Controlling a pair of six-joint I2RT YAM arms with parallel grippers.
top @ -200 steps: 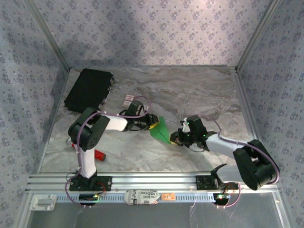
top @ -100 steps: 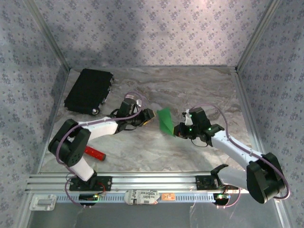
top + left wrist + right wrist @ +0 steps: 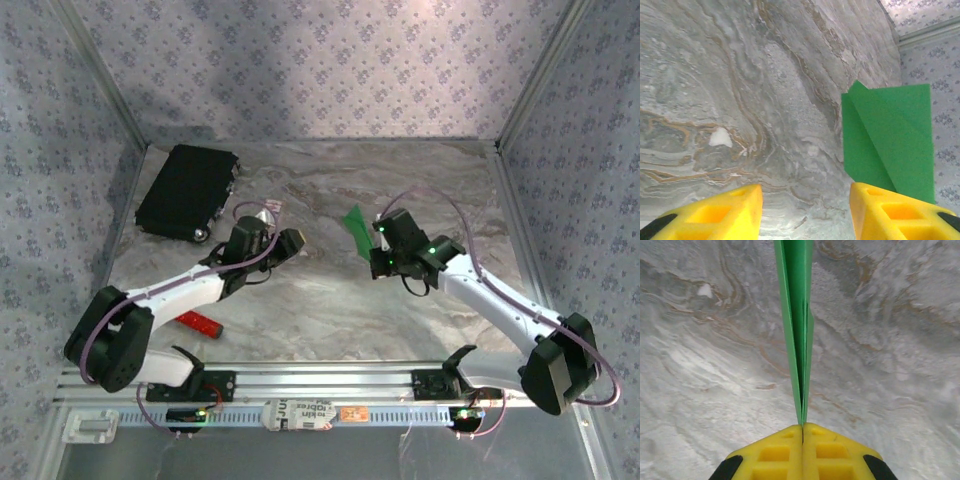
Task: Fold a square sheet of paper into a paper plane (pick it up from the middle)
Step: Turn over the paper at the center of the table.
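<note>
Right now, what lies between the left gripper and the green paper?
Just bare marble table separates the left gripper from the green paper, seen from the top and left wrist views.

We take the middle of the table, seen from the top, as our clock centre. The rectangular case lies at 10 o'clock, and the small card is at 3 o'clock of it. The bar-shaped tool lies at 8 o'clock. The folded sheet of paper stands on edge near 2 o'clock, pinched by the right gripper at its 5 o'clock. The left gripper is at the sheet's 9 o'clock, apart from it.
</note>
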